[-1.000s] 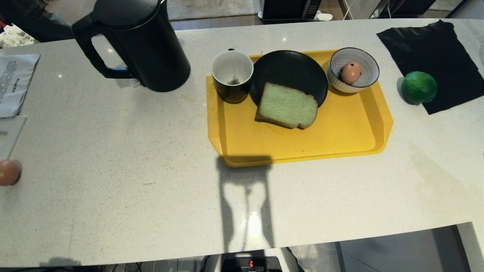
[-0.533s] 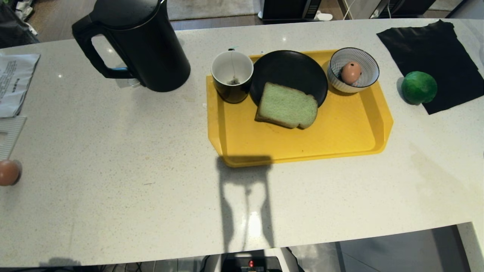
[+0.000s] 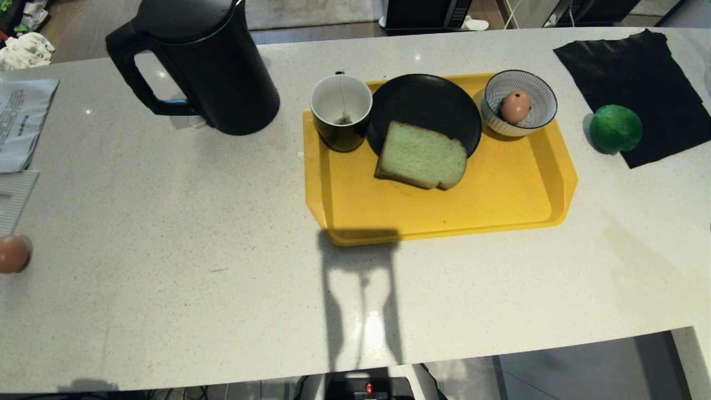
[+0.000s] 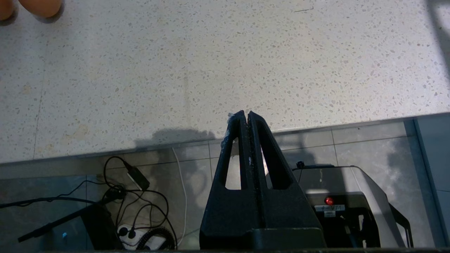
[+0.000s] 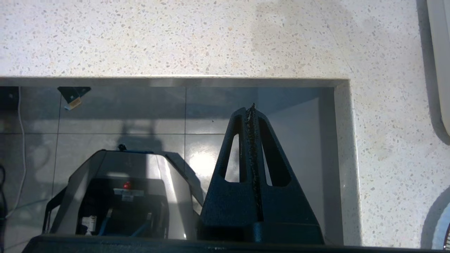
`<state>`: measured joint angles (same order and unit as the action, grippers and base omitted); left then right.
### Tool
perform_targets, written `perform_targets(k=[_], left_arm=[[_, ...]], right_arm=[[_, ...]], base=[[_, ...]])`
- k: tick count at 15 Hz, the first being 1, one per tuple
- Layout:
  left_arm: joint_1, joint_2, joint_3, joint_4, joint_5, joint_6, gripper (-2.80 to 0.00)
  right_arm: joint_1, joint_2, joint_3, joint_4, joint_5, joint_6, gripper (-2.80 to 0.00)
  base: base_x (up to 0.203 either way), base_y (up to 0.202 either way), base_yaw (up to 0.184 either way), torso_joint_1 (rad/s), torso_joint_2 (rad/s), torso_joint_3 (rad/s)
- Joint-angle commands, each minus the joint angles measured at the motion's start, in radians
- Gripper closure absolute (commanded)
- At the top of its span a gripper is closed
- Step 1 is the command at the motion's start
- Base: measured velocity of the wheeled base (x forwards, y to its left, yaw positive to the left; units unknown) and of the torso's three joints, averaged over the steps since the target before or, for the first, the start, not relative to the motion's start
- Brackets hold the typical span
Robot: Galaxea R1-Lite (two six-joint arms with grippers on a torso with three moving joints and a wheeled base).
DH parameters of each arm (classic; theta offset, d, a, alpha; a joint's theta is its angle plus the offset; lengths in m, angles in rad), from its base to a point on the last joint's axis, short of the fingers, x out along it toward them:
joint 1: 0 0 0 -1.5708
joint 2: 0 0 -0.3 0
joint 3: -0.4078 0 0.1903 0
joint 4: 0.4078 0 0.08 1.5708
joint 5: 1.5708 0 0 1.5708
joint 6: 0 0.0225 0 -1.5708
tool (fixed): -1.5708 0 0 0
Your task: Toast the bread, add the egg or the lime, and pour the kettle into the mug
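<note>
A: Where do we find the task's things?

B: On the yellow plastic tray [image 3: 500, 205] the thick pale green bread slice [image 3: 422, 155] lies half on a round black plate [image 3: 425, 100]. The glossy black mug with a white inside [image 3: 341, 111] stands just beside that plate, at the tray's left rim. The small pinkish-brown egg [image 3: 515, 106] sits in a blue-and-white striped bowl [image 3: 541, 91].

A: And off the tray?

B: The tall matte black kettle [image 3: 211, 66] is on the speckled white counter [image 3: 166, 250] to the left; the glossy green lime [image 3: 615, 129] rests at the edge of a black cloth [image 3: 639, 66] (right side).

A: Our pincers?

B: The left gripper [image 4: 245, 114] and the right gripper [image 5: 251, 109] both have fingers pressed together, empty, at the counter's near edge.
</note>
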<state>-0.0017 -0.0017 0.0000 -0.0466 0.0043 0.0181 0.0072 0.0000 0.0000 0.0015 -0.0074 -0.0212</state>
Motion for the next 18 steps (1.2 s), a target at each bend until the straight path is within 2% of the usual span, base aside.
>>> perform_targets(k=[1, 18], left_arm=[[0.000, 0.000, 0.017, -0.001, 0.000, 0.000, 0.00], [0.000, 0.000, 0.017, -0.001, 0.000, 0.000, 0.00]], right_arm=[[0.001, 0.000, 0.001, -0.003, -0.015, 0.055, 0.00], [0.000, 0.000, 0.002, -0.003, -0.016, 0.052, 0.00]], base=[[0.000, 0.000, 0.000, 0.000, 0.00, 0.000], [0.000, 0.000, 0.000, 0.000, 0.00, 0.000]])
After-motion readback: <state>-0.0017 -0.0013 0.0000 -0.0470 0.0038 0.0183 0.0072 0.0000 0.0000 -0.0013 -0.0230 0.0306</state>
